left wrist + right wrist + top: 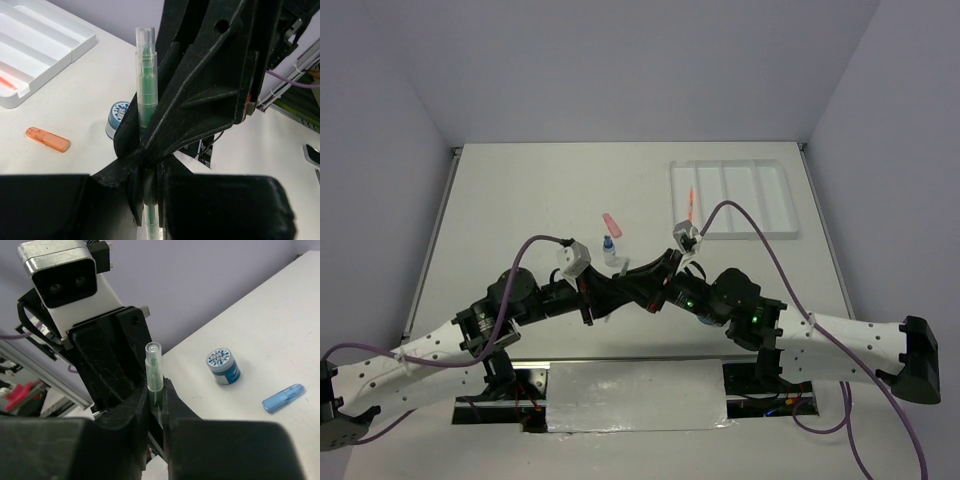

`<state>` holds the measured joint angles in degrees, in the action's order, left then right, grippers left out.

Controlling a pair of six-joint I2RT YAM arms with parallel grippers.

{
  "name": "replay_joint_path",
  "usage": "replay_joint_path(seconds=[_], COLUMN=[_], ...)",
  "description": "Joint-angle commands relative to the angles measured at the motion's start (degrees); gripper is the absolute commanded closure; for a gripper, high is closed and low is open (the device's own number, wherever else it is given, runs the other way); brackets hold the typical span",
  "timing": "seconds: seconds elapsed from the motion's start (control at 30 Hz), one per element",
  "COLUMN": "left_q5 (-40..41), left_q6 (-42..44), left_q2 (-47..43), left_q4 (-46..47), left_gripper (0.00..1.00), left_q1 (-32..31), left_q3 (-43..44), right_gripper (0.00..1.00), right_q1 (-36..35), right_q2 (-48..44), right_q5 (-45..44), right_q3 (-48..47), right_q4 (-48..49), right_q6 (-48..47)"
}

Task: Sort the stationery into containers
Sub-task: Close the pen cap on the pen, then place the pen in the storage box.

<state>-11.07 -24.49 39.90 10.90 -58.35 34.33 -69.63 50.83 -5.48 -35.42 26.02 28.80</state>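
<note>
A green pen (pixel 146 75) with a clear cap is held above the table between both grippers. My left gripper (pixel 149 200) is shut on its lower barrel. My right gripper (pixel 157 405) is shut on the same pen (pixel 155 372) just below the cap, which sticks out past its fingers. In the top view the two grippers meet at the table's near middle (pixel 620 285). The white tray (pixel 780 200) lies at the far right with a thin orange pen (pixel 692 205) in its left compartment. A pink capsule (pixel 612 223) and a blue-capped bottle (pixel 610 250) lie on the table.
A round blue roll with a patterned top (pixel 223 366) and a blue capsule (pixel 283 398) lie on the table beyond my right gripper. An orange capsule (pixel 48 139) lies near the tray's corner (pixel 75 47). Purple cables arc over both arms.
</note>
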Motion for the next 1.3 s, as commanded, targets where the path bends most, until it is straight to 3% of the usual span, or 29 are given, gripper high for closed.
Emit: replay_joint_path(seconds=[0.0,0.03,0.07,0.1,0.13,0.17,0.2,0.3,0.33,0.43,0.47,0.53,0.63,0.73,1.0,1.27], left_q5=[-1.5,0.4,2.6,5.6,10.8,13.8,16.2,29.1,35.9,47.4,48.7,49.6,47.2,46.1,44.5,42.1], left_q6=[-0.9,-1.1,-2.0,-2.8,-3.4,-3.6,-4.0,-7.8,-11.0,-20.0,-21.8,-23.9,-23.1,-21.7,-17.0,-15.9], left_q2=[0.6,0.8,0.9,1.0,1.1,1.8,2.2,4.6,5.8,8.0,8.2,7.4,3.6,-1.0,-10.8,-10.9], left_q4=[7.1,6.1,4.9,2.9,-2.7,-5.9,-9.6,-27.5,-36.6,-50.6,-57.8,-62.1,-64.9,-67.0,-67.0,-65.0], left_gripper=[1.00,0.80,0.55,0.20,0.01,0.01,0.01,0.01,0.01,0.01,0.01,0.01,0.01,0.01,0.01,0.01], left_q1=[-0.4,-0.4,-0.4,-0.4,-0.4,-0.4,-0.4,-0.4,-0.4,-0.3,-0.3,-0.3,-0.3,-0.4,-0.3,-0.3], left_q3=[0.4,0.4,0.8,1.3,2.1,4.4,5.7,11.6,14.5,20.1,21.2,23.4,24.5,25.4,23.4,22.3], right_gripper=[0.93,1.00,1.00,1.00,1.00,1.00,1.00,1.00,1.00,1.00,1.00,1.00,1.00,1.00,1.00,1.00], right_q1=[-0.3,-0.2,-0.1,1.8,3.8,6.7,14.7,28.5,30.7,36.5,39.1,41.5,44.2,45.9,49.7,51.1], right_q2=[1.7,1.8,1.9,2.7,3.4,4.3,5.9,10.1,14.1,23.2,30.1,37.5,53.1,59.9,66.1,69.8], right_q5=[-0.1,-0.8,-2.2,-4.7,-5.7,-5.8,-3.9,-0.6,-1.5,-6.5,-7.3,-7.3,-8.5,-10.9,-7.2,-4.9], right_q3=[-3.4,-4.0,-4.7,-6.7,-8.3,-9.7,-11.8,-16.3,-18.5,-30.6,-36.6,-42.6,-52.4,-58.7,-67.0,-71.7], right_q4=[0.3,-1.4,-2.8,-5.1,-11.9,-14.9,-18.0,-27.1,-32.5,-46.9,-52.5,-57.4,-61.9,-62.8,-63.5,-64.7], right_q6=[-1.1,-1.5,-1.9,-2.9,-2.8,-2.2,0.1,-0.1,-3.2,-7.7,-9.4,-11.3,-12.9,-13.7,-15.7,-14.7])
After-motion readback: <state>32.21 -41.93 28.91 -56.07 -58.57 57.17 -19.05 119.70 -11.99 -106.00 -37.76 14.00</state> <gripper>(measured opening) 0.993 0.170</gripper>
